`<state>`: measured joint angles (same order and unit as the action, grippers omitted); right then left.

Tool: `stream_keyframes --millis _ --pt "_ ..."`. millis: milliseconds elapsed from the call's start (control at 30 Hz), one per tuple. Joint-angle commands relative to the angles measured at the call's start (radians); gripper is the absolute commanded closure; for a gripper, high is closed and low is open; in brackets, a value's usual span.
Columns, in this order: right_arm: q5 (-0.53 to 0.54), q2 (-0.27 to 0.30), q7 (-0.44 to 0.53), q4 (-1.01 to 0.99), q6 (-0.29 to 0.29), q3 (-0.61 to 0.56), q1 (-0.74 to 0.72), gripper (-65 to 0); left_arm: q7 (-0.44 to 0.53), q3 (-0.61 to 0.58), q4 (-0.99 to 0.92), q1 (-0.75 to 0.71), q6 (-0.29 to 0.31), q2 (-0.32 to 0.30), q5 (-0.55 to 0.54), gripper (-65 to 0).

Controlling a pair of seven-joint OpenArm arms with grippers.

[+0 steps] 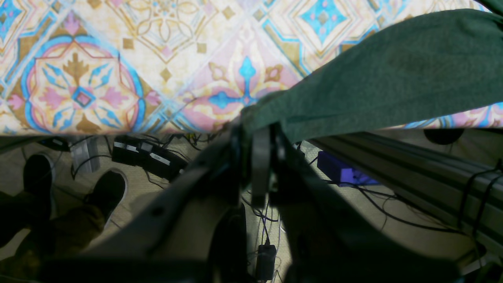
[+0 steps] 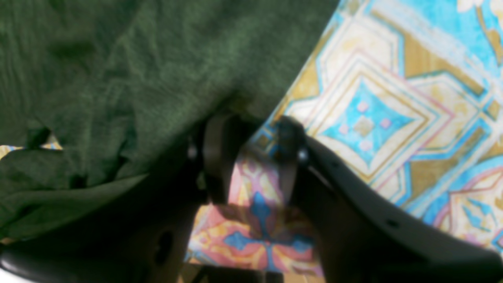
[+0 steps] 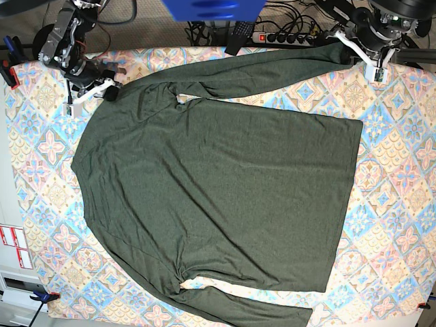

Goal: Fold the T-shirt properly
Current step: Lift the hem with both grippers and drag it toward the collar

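You are laying out the long-sleeved shirt (image 3: 218,197) on the table (image 3: 402,204): left end effector (image 1: 261,131) pinching the sleeve cuff (image 1: 267,114), right end effector (image 2: 251,153) parted and empty beside the shoulder, needing a fresh grasp next.

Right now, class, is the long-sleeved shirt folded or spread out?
Spread out. The long-sleeved shirt lies flat on the patterned tablecloth, body unfolded; one sleeve stretches along the far edge, the other along the near edge.

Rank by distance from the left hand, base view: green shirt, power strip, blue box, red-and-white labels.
1. Dark green knit shirt, sleeve in left hand.
2. Dark power strip, top edge.
3. Blue box, top centre.
4. Red-and-white labels, lower left.
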<state>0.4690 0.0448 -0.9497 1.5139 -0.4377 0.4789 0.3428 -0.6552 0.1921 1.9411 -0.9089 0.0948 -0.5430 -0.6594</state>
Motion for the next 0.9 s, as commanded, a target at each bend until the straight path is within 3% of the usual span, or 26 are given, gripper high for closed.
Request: stream_keyframes --millis 0,533,767,867 --pt "-0.003 0.005 -0.007 -0.009 -0.002 0.001 -0.003 -20.6 0.010 0.008 0.011 -0.006 0.003 -0.010 -0.003 0.0" --pt "-0.003 -0.003 -0.001 -0.028 -0.002 -0.087 -0.034 -20.0 0.008 0.014 0.008 0.027 0.003 -0.010 -0.001 0.0" --pt "-0.003 -0.003 -0.001 -0.029 -0.005 -0.082 -0.047 -1.5 0.008 0.016 0.008 0.027 0.003 -0.010 -0.003 0.0" --pt "-0.003 -0.003 -0.001 -0.022 -0.005 -0.081 -0.046 -0.4 0.008 0.016 0.008 0.027 0.003 -0.010 -0.003 0.0"
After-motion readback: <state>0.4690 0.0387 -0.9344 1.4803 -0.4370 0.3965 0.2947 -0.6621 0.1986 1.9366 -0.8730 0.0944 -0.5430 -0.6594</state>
